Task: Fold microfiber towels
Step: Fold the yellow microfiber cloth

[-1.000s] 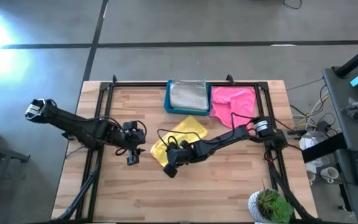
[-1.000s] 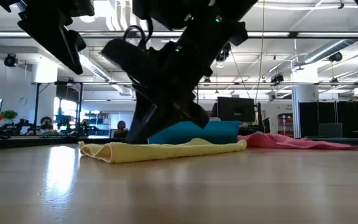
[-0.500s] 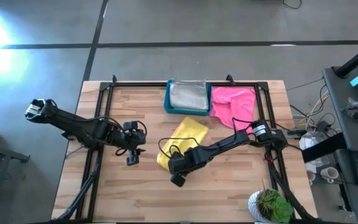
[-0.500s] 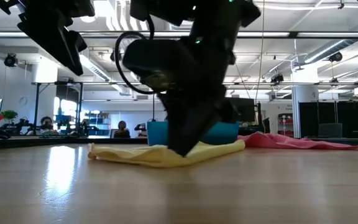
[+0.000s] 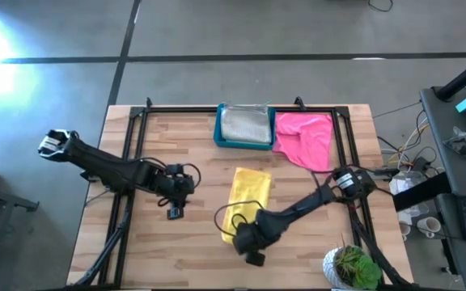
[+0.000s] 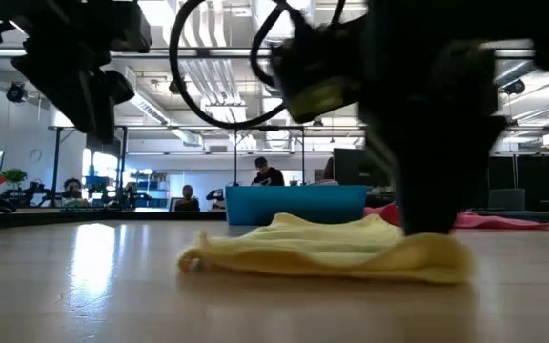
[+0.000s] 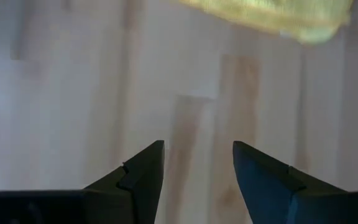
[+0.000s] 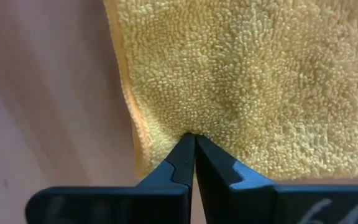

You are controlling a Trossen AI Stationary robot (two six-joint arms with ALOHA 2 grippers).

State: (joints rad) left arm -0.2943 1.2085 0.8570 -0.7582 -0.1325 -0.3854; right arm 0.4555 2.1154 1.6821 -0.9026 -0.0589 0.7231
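Towel pinched at its near edge, mid-counter.

Right claw (image 8: 193,144) w/ fingers pressed together on the near edge of the yellow towel (image 5: 247,192), a nubby looped-pile cloth lying as a long rumpled rectangle on the pale wood-plank counter (image 5: 160,255), centre, running toward the front edge. Left claw (image 7: 197,163) hangs over bare planks just beside the towel's left side, dark fingers apart, nothing between them. Pink towel (image 5: 306,137) sprawls crumpled at the back right, inside the black frame rail. Blue plastic bin (image 5: 244,144), rectangular, at back centre holds a grey towel (image 5: 245,125); folds inside hard to make out. Low view: right arm blocks part of the pink cloth.
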